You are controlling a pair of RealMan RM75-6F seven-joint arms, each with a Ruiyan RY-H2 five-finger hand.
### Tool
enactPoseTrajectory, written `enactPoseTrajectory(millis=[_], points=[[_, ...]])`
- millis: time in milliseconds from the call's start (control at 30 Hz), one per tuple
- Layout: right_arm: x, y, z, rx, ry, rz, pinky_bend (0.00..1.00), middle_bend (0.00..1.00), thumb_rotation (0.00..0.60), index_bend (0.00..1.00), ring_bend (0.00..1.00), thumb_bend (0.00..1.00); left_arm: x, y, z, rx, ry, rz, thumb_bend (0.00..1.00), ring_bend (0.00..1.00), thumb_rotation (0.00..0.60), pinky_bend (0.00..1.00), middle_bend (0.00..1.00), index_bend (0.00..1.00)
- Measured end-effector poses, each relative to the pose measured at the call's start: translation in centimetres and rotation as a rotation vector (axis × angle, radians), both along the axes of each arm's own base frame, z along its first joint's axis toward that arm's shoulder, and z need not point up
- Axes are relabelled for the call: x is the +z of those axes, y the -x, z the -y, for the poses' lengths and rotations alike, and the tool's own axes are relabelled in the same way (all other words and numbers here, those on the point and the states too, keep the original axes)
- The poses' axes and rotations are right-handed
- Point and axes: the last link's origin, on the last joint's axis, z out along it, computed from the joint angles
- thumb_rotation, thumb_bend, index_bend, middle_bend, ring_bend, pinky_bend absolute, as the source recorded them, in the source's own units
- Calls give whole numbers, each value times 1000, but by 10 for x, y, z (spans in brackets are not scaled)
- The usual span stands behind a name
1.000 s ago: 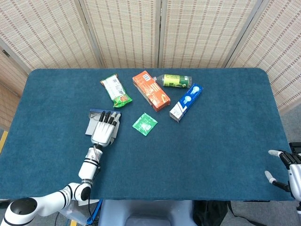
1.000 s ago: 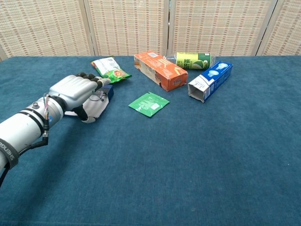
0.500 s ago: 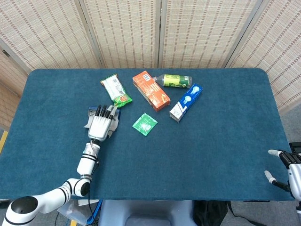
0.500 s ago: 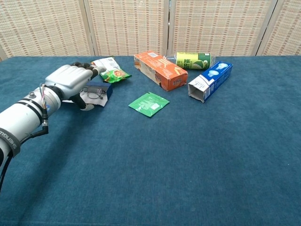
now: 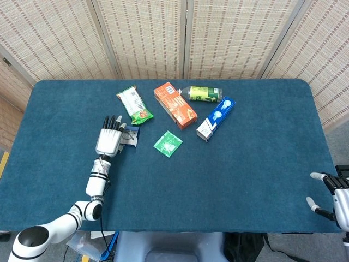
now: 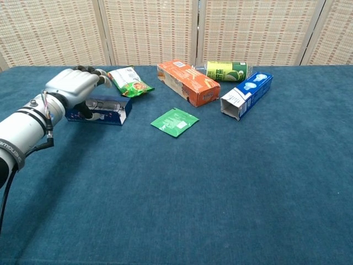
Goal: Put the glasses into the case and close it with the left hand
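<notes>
My left hand [image 6: 71,84] rests on the blue case [image 6: 105,112], fingers stretched out open over its left end; the glasses [image 6: 102,104] lie inside the case. Right hand [image 5: 339,201] hangs open off the table [image 6: 220,182] edge. Woven screens [image 6: 154,27] stand behind the case.

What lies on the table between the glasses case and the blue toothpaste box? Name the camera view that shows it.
A flat green sachet lies on the cloth between the glasses case and the blue toothpaste box, touching neither. The chest view shows this; the head view agrees.
</notes>
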Motion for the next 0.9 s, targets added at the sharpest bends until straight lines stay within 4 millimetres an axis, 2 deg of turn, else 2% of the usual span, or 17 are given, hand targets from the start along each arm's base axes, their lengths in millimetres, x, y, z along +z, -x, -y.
enactPoseTrajectory(millis=[233, 500, 900], points=[[-1, 0, 1, 2, -3, 1, 245, 308, 600, 295, 298, 220, 6, 16, -1, 37, -12, -3, 258, 10, 600, 0, 65, 388], [-2, -1, 1, 4, -4, 0, 244, 308, 600, 295, 298, 219, 8, 21, 0, 39, -18, 15, 323, 184, 600, 5, 283, 522], [-1, -1, -1, 0, 0, 0, 245, 308, 600, 295, 298, 220, 5, 21, 1, 38, -7, 5, 399, 188, 600, 6, 293, 577]])
